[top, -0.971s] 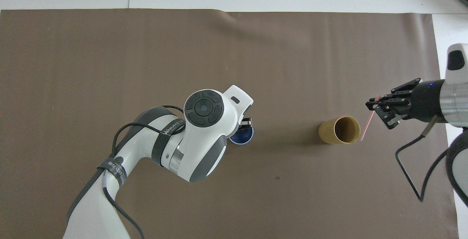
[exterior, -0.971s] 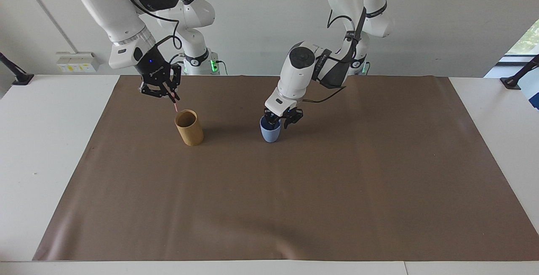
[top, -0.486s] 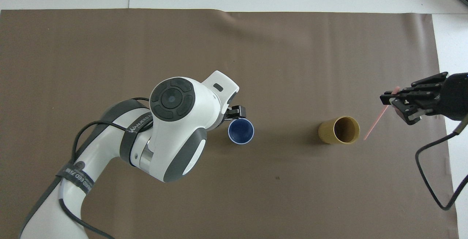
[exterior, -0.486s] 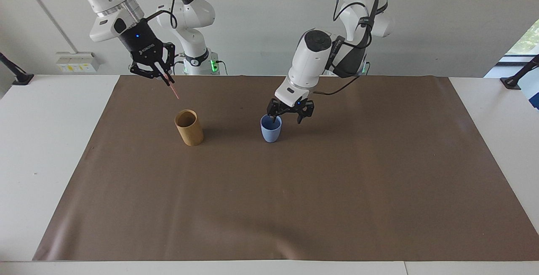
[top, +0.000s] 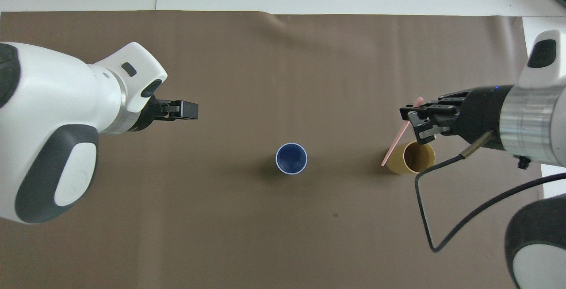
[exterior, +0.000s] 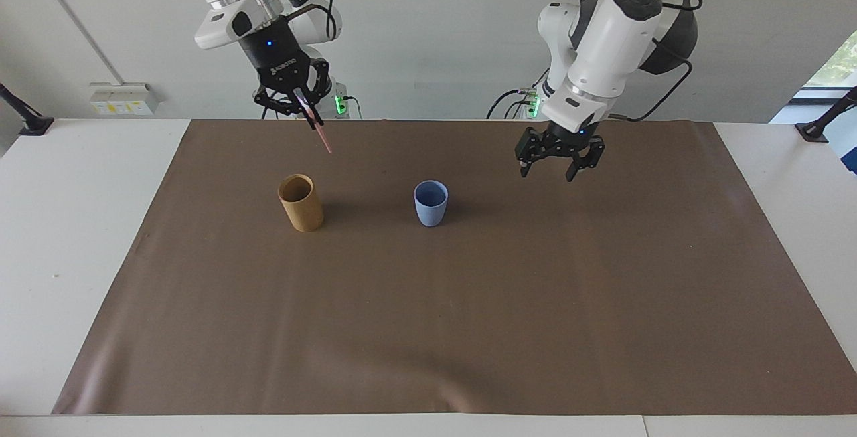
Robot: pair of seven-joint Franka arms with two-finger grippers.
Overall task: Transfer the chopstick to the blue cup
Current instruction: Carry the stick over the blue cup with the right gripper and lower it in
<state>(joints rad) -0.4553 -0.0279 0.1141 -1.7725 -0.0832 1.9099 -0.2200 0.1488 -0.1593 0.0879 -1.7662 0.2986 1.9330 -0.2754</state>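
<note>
The light-blue cup (exterior: 430, 203) (top: 291, 159) stands upright near the middle of the brown mat, with nothing in it. My right gripper (exterior: 302, 110) (top: 411, 118) is raised over the mat beside the tan holder, shut on the upper end of the pink chopstick (exterior: 323, 137) (top: 393, 147). The chopstick hangs slanted, its lower tip in the air and pointing toward the blue cup's side. My left gripper (exterior: 548, 174) (top: 193, 111) hovers open and empty over the mat, off toward the left arm's end from the blue cup.
A tan cylindrical holder (exterior: 300, 203) (top: 411, 157) stands upright beside the blue cup, toward the right arm's end. Both stand on the brown mat (exterior: 469, 316), which covers most of the white table (exterior: 73, 236).
The left gripper opened, rose off the blue cup and swung toward the left arm's end. The right gripper lifted the chopstick higher and carried it from the holder's outer side toward the blue cup.
</note>
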